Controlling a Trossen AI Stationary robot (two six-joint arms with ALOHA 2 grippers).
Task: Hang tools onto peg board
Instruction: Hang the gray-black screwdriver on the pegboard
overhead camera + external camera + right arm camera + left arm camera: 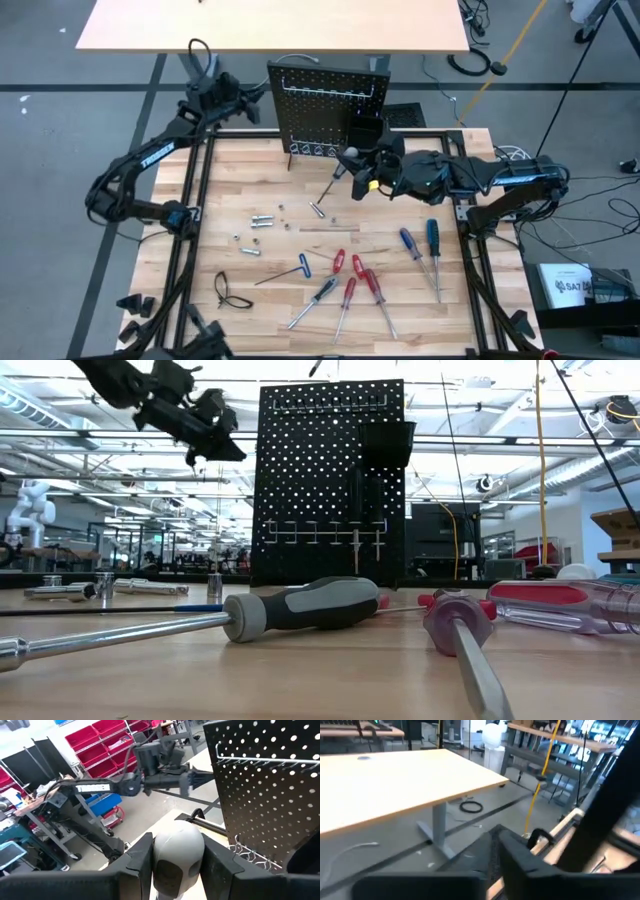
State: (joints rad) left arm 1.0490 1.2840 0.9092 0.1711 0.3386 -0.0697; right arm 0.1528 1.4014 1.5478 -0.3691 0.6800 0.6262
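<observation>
Black bin [365,131] contents unseen; right jaws clamp grey-handled screwdriver [350,158]; left jaws closed, empty.

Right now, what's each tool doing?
Left tool: shut, empty, raised beside the peg board.
Right tool: closed on a grey-handled screwdriver, in front of the board.

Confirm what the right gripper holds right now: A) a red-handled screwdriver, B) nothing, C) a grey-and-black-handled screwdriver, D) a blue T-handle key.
C: the right gripper has its jaws shut on the grey-and-black-handled screwdriver, beside the black perforated peg board.
</observation>
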